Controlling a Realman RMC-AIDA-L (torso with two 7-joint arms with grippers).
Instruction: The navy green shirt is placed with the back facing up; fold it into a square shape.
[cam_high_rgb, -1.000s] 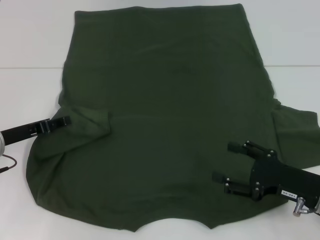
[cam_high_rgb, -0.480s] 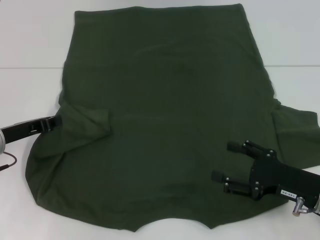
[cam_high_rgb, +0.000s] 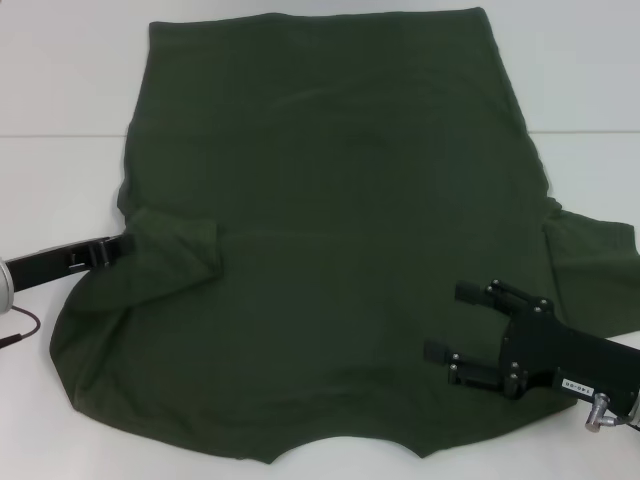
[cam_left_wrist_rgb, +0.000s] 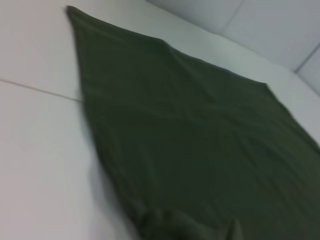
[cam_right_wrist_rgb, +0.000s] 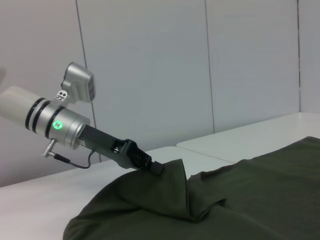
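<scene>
Across the white table (cam_high_rgb: 60, 80), head view: navy green shirt (cam_high_rgb: 340, 230) spread flat, left sleeve folded inward. Left gripper (cam_high_rgb: 122, 243) at that sleeve's edge, tips buried in cloth; shut, pinching the fabric. Right gripper (cam_high_rgb: 447, 322) over near-right shirt, fingers wide, holding nothing. Right wrist view: left gripper (cam_right_wrist_rgb: 156, 169) lifting a fabric peak.
</scene>
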